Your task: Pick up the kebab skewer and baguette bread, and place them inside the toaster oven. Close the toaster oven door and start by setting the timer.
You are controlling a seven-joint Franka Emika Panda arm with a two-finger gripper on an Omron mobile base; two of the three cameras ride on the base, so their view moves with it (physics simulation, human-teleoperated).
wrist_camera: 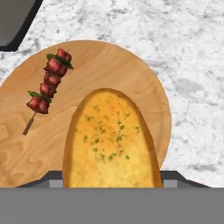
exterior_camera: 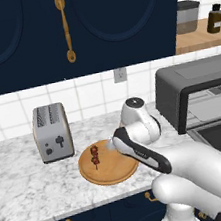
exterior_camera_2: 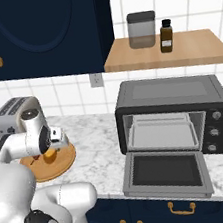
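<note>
Gripper (exterior_camera_2: pixel 50 152): lowered over the round wooden board (wrist_camera: pixel 131 74) on the marble counter (exterior_camera: pixel 24 192), jaws closed onto the sides of the baguette bread (wrist_camera: pixel 111 140), which fills the space between them and runs straight out ahead of the hand; in the right base view the yellow loaf (exterior_camera_2: pixel 50 156) shows directly under the hand, at the board (exterior_camera_2: pixel 61 166). Whether the loaf rests on the board or is just clear of it cannot be told. Kebab skewer (wrist_camera: pixel 47 85): lying flat on the same board, just beside the held bread and apart from it, in the hand view to the left of the loaf; in the left base view the skewer (exterior_camera: pixel 95 155) sits immediately left of the wrist. Toaster oven (exterior_camera_2: pixel 174 114): well apart from the gripper, off to its right along the counter, cavity and rack exposed. Toaster oven door (exterior_camera_2: pixel 166 173): dropped fully open, lying flat in front of the cavity. Silver toaster (exterior_camera: pixel 51 132): on the counter beyond the board, on the skewer's side of the hand.
</note>
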